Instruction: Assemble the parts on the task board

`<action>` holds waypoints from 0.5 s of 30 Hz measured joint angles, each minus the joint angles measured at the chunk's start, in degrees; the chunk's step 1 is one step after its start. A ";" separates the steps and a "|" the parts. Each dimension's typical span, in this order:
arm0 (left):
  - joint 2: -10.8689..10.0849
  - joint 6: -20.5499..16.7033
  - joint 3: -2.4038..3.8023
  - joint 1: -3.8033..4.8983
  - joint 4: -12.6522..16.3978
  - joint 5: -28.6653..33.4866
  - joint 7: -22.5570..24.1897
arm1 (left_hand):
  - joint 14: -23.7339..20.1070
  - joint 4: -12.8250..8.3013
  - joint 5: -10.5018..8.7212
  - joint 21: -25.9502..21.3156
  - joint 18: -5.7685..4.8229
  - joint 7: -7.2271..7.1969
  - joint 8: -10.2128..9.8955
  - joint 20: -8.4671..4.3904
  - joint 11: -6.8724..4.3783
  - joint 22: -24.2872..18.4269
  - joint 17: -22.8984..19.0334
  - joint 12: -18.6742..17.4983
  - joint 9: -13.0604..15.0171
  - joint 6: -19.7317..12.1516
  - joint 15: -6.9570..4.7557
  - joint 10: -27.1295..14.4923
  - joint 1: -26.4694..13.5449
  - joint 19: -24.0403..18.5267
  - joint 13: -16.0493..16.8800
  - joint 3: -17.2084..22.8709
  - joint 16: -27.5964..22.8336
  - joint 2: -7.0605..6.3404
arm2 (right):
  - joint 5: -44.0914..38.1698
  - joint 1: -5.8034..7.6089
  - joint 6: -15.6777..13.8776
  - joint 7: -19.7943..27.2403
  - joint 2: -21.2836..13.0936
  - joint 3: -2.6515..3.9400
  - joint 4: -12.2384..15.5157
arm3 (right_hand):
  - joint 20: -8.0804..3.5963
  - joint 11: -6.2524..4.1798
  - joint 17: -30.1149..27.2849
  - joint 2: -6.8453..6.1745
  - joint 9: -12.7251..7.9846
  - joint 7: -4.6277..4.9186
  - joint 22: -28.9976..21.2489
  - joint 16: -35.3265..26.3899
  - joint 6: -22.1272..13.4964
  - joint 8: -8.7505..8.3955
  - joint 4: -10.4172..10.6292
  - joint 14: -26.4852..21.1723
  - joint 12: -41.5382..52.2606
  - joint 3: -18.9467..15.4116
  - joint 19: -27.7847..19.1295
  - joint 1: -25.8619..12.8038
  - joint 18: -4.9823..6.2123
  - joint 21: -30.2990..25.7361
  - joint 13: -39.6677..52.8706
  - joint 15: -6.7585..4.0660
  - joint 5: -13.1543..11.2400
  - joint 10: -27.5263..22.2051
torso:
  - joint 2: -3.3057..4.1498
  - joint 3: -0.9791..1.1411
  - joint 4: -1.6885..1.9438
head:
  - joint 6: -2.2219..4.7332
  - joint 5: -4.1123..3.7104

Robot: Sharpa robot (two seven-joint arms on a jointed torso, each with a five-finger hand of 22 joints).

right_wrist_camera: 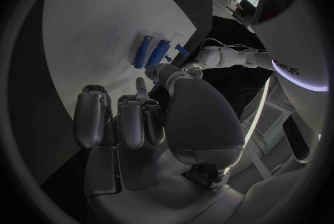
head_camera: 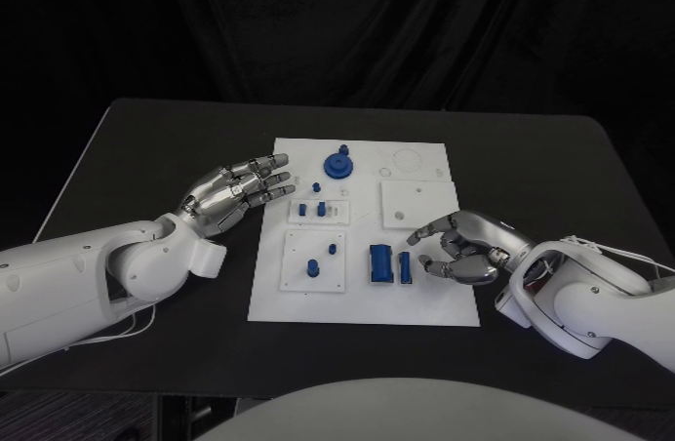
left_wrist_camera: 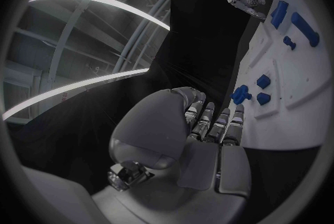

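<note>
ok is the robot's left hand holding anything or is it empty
Empty. The left hand hovers beside the task board with fingers spread and nothing between them; its wrist view likewise shows extended fingers gripping nothing.

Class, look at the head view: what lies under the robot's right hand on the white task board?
Beside the right hand, two blue cylinders lie on the white task board. Its curled fingers cover the board's edge beneath; anything there is hidden.
</note>
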 measured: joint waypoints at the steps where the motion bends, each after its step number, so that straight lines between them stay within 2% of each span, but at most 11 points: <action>1: 0.02 0.00 0.00 0.00 -0.03 0.00 0.00 | 0.00 0.00 0.00 0.00 0.01 0.00 0.00 0.00 0.00 0.00 0.00 0.00 0.00 0.00 0.00 0.00 0.00 0.00 0.00 0.00 0.00 0.00 | -0.16 0.00 0.36 -0.01 0.06 0.00 -0.03 | -0.04 0.00 0.00 0.00 -0.33 0.00 0.00 0.00 0.00 0.00 -0.18 0.00 0.00 0.09 -0.04 0.00 0.00 0.00 0.00 0.00 -0.54 0.00 | 0.00 0.01 0.00 | 0.00 0.00; 6: 0.09 0.00 0.00 0.00 -0.09 0.00 -0.01 | 0.00 0.00 0.00 0.00 0.00 0.00 0.00 0.00 0.00 0.00 0.00 0.00 0.00 0.00 0.00 0.00 0.00 0.00 0.00 0.00 0.00 0.00 | -0.98 -0.02 2.07 -0.18 0.49 0.00 -0.24 | -0.21 0.00 -0.01 0.00 -1.56 0.00 0.00 -0.21 0.00 0.00 -0.92 0.00 0.00 0.19 -0.21 0.00 0.00 0.00 0.00 0.00 -2.35 0.00 | 0.02 0.08 0.01 | 0.00 -0.10; 9: 0.10 0.01 0.00 0.00 -0.12 0.00 -0.02 | 0.00 0.00 0.00 0.00 0.00 0.00 0.00 0.00 0.00 0.00 0.00 0.00 -0.01 0.00 0.00 0.00 0.00 0.00 0.00 0.00 0.00 0.00 | -1.29 -0.03 2.74 -0.28 0.75 0.00 -0.31 | -0.21 0.00 0.00 0.00 -3.04 0.00 0.00 -0.21 0.00 0.00 -2.21 0.00 0.00 2.51 -0.21 0.00 0.00 0.00 0.00 0.00 -8.87 0.00 | 0.05 0.09 0.02 | 0.00 -0.13; 13: 0.11 0.01 0.00 0.00 -0.13 0.00 -0.03 | 0.00 0.00 0.00 0.00 0.01 0.00 0.00 0.00 0.00 0.00 0.00 0.00 -0.01 0.00 0.00 0.00 0.00 0.00 0.00 0.00 0.00 0.00 | -1.61 -0.03 3.40 -0.42 1.06 0.00 -0.35 | -0.21 0.00 -0.01 -0.09 -4.40 0.11 0.00 -0.21 1.21 0.00 -2.62 0.00 0.00 5.58 -0.21 -0.09 0.00 0.00 0.00 0.00 -12.32 0.00 | 0.07 0.09 0.01 | 0.00 -0.05; 15: 0.11 0.01 0.00 0.00 -0.13 0.00 -0.04 | 0.00 0.00 0.00 0.00 0.00 0.00 0.00 0.00 0.00 0.00 -0.01 0.00 -0.01 0.00 0.00 0.00 0.00 0.00 -0.01 0.00 0.00 0.00 | -1.80 -0.03 3.66 -0.49 1.15 0.01 -0.35 | -0.20 0.00 -0.01 -0.53 -4.77 0.20 0.00 -0.21 1.70 0.35 -2.65 0.00 0.00 6.52 -0.21 -0.53 0.00 0.00 -0.01 0.00 -13.04 0.00 | 0.07 0.09 0.01 | 0.00 0.01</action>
